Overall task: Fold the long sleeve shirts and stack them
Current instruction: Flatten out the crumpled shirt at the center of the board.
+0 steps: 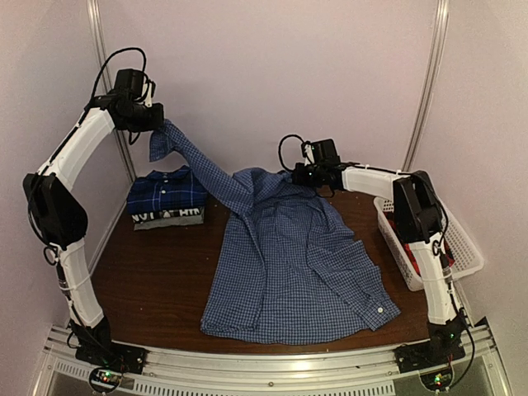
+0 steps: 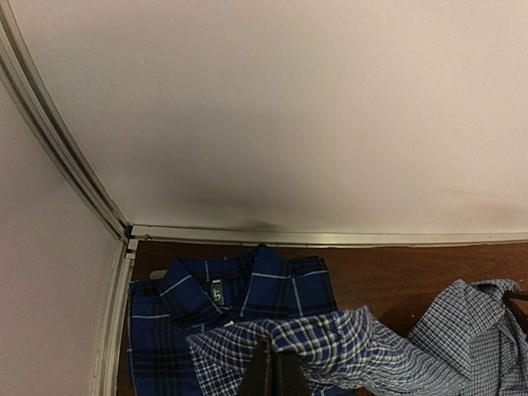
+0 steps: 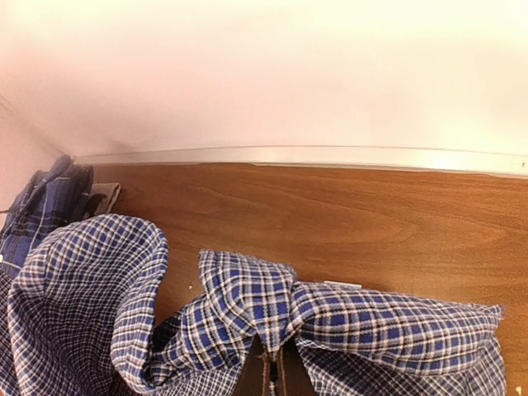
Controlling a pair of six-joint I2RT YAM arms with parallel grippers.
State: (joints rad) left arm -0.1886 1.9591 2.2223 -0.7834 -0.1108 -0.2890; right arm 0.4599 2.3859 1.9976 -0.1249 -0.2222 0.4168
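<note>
The blue-and-white fine-check shirt lies spread open across the middle of the table. One of its sleeves is drawn up and to the left. High near the back left corner, my left gripper is shut on that sleeve's end; in the left wrist view the jaws pinch the check cloth. My right gripper is low at the shirt's far edge and shut on a bunched fold, its jaws pressed together. The darker blue plaid shirt lies folded at the back left.
The folded plaid shirt rests on a dark folded item with white lettering. A white slatted basket stands at the right edge behind the right arm, with a bit of red cloth inside. Walls close in the back and the sides.
</note>
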